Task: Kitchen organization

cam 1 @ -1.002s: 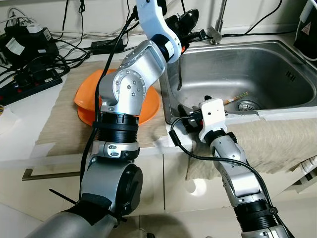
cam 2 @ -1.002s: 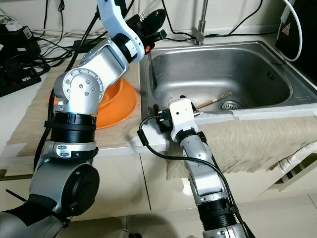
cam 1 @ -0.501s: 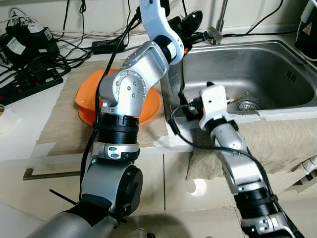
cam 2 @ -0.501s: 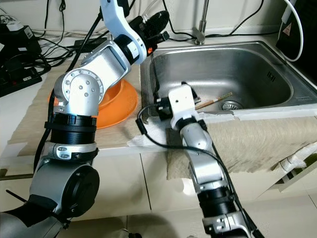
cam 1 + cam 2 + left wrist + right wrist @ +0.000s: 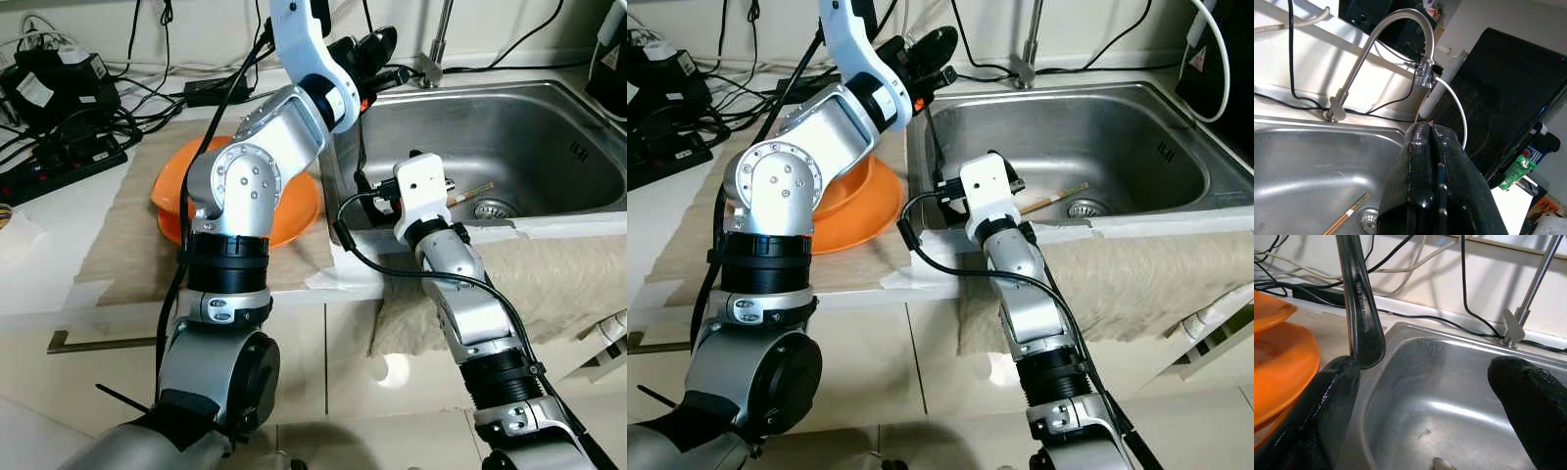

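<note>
Spreading wide at the right gripper, with one black finger just beside a hanging metal utensil handle, close but not clamped on it. Raised since a second ago from lower down at the basin's 8 o'clock corner.

Pressed flat together at the left gripper, high at the basin's 11 o'clock, pointing past the faucet. Cannot tell whether anything is pinched there, nor what carries the handle from above.

Lying at 3 o'clock from the right wrist, close to the drain: two chopsticks, untouched. Stacked at 9 o'clock on the counter: orange dishes.

Judging from the new position, probably lining up to take over the handle, a step not yet done. Needing a small inward shift before closing, and care against knocking the handle aside.
</note>
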